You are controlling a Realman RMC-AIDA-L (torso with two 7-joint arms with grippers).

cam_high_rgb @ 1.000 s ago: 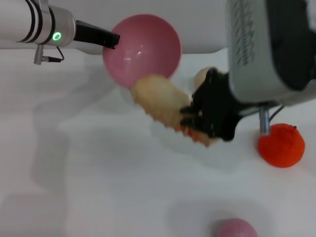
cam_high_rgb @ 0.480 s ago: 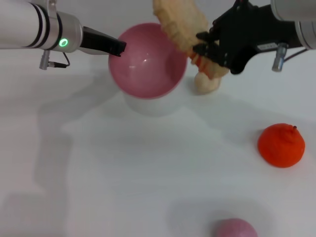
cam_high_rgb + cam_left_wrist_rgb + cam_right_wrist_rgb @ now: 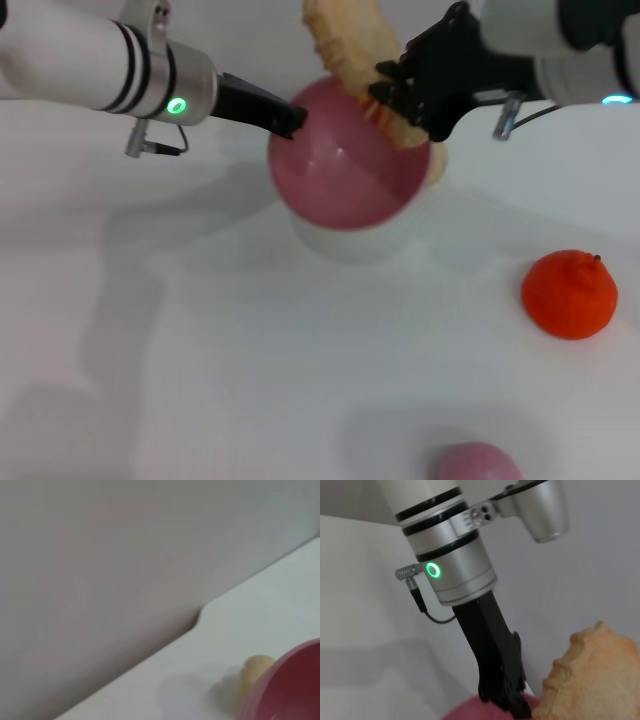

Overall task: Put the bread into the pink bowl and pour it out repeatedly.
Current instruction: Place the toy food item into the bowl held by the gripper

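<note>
Right pincer (image 3: 392, 100) clamped on the bread (image 3: 352, 45), hanging tilted over the pink bowl (image 3: 350, 160). Left pincer (image 3: 290, 120) gripping the bowl's rim, lifted off the desk (image 3: 250, 350).

A bit of the pink bowl (image 3: 290, 690) shows close to the camera. A small beige bun (image 3: 255, 672) sits just behind its rim on the white table (image 3: 240, 630).
</note>
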